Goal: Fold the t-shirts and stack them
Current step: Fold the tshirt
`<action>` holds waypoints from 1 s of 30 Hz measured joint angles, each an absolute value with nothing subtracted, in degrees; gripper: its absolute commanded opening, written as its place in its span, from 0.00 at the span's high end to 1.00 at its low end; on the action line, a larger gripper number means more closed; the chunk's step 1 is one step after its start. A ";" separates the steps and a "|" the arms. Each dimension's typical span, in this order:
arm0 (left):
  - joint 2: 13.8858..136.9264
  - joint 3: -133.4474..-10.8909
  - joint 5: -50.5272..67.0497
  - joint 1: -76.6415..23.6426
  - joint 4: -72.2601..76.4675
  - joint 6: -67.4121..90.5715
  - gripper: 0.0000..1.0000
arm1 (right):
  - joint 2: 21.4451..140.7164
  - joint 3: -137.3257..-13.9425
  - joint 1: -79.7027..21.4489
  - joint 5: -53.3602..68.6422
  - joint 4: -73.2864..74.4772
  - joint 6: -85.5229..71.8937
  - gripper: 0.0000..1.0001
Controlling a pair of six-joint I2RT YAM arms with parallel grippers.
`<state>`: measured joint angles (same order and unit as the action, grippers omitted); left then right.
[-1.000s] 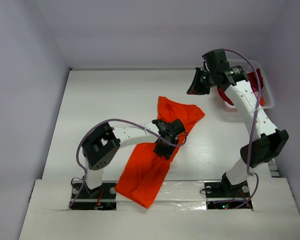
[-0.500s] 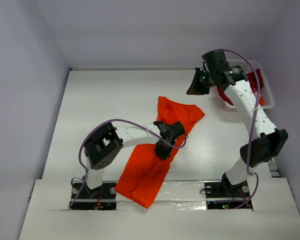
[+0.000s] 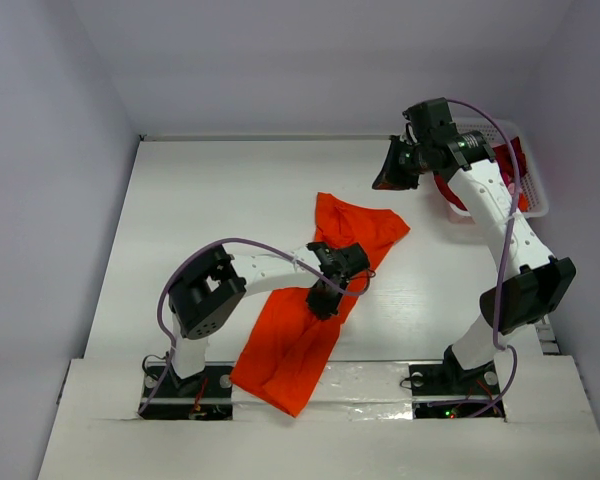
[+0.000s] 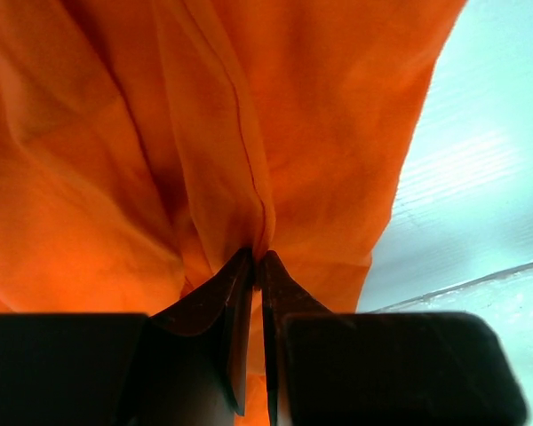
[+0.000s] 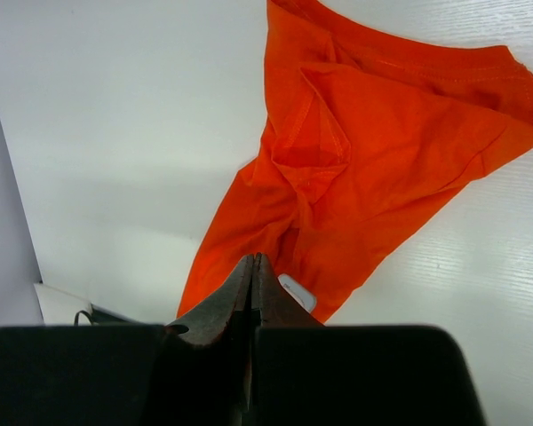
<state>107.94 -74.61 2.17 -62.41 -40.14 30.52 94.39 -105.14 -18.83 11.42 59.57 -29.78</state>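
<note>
The orange shirt [image 3: 290, 350] lies crumpled on the table [image 3: 210, 200]. The left gripper [image 3: 323, 300] is closed, pinching a fold at its middle. The right gripper [image 3: 383, 182], closed and empty, hangs past its far end. Further right, red shirts [image 3: 520, 158] fill the basket [image 3: 536, 207].

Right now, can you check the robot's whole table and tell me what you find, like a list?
Surface: white table, no spills seen.
Job's things: orange t-shirt crumpled in a long diagonal strip; dark red cloth in the basket.
Clutter: white basket at the far right.
Grippers: left gripper shut on a fold of the orange t-shirt; right gripper shut, empty, raised.
Cables: purple cable looping over the left arm; another on the right arm.
Surroundings: plain pale walls; nothing else seen.
</note>
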 measured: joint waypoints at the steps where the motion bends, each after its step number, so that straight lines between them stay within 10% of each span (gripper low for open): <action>1: 107.92 -74.59 1.89 -62.41 -40.32 30.72 0.94 | 94.39 -105.14 -18.83 11.44 59.57 -29.78 1.00; 30: 103.83 -76.97 -5.58 -58.37 -46.17 34.61 0.93 | 95.42 -105.16 -18.83 12.43 59.57 -29.78 1.00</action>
<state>103.83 -76.97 -5.58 -58.37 -46.17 34.61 95.42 -105.16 -18.83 12.43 59.57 -29.78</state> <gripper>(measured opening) 0.065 0.009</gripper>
